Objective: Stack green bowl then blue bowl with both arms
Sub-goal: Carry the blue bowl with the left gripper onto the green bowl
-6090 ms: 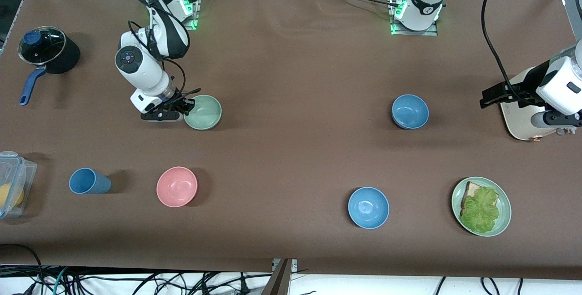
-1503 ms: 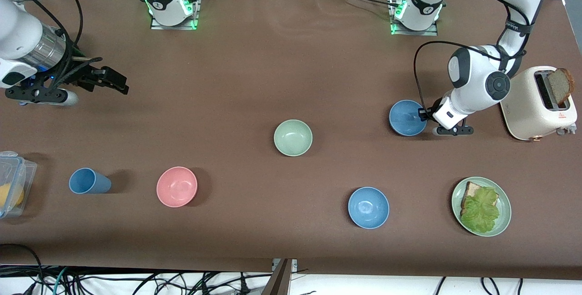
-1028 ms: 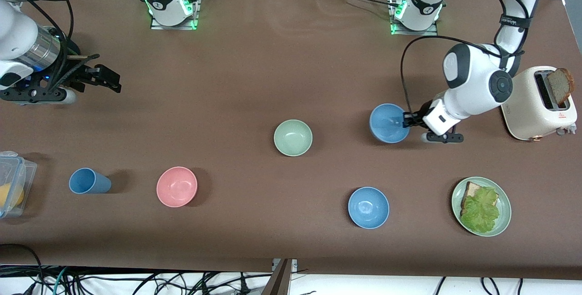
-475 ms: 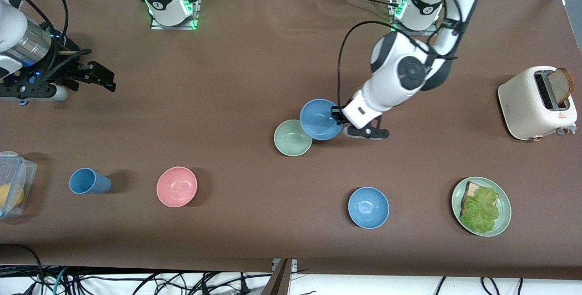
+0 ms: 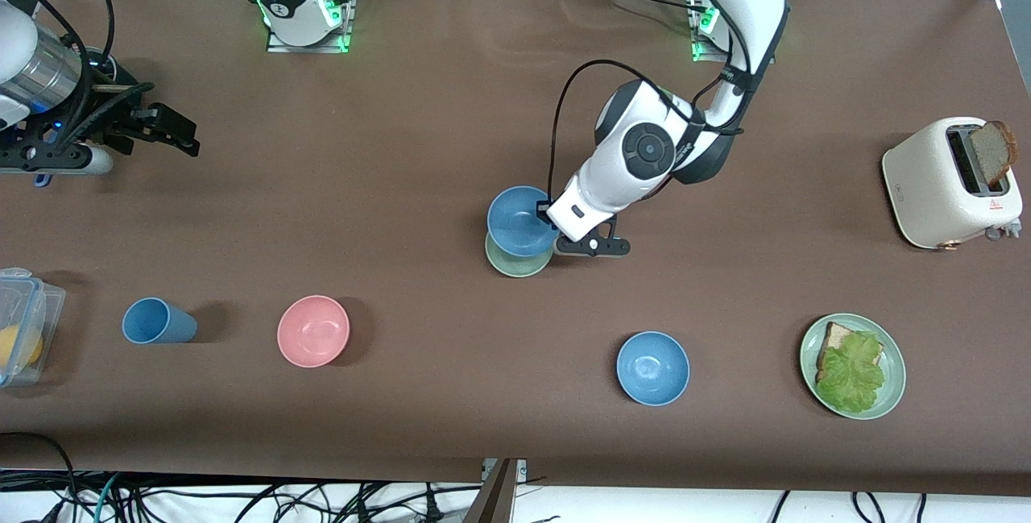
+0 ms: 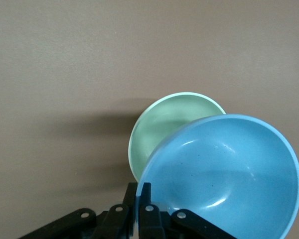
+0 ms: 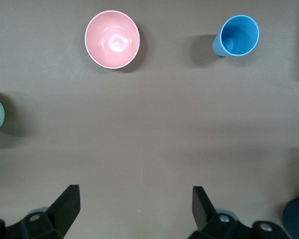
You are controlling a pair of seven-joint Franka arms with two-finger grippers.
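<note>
- Blue bowl (image 5: 519, 221) hangs just over the green bowl (image 5: 519, 263) near the middle of the counter (image 5: 419, 120), pinched by its rim in the left gripper (image 5: 548, 215), whose fingers are clamped tight on the rim edge.
- In the left wrist view the blue bowl (image 6: 224, 174) covers only part of the green bowl (image 6: 174, 124); a crescent of green rim shows, so the two are not yet centred.
- Risk: let go now, the blue bowl would likely land on the green rim, tip, and slide off onto the counter or knock the green bowl away.
- Risk: the hold is a thin edge pinch, so the bowl may swing or slip if lowered abruptly.
- Right gripper (image 5: 165, 126) waits over the right arm's end of the counter, fingers spread wide and holding nothing.
- Containers, going along the front view from the right arm's end:
- Clear plastic box (image 5: 24, 321) at the edge, something yellow inside.
- Blue cup (image 5: 157, 321), nothing visible in it.
- Pink bowl (image 5: 313, 331), empty.
- Green bowl, empty beneath the blue one, which is empty too.
- Brighter blue bowl (image 5: 652, 367), empty.
- Green plate (image 5: 892, 354), carrying toast and lettuce.
- Toaster (image 5: 934, 184), a slice of bread standing in its slot.
</note>
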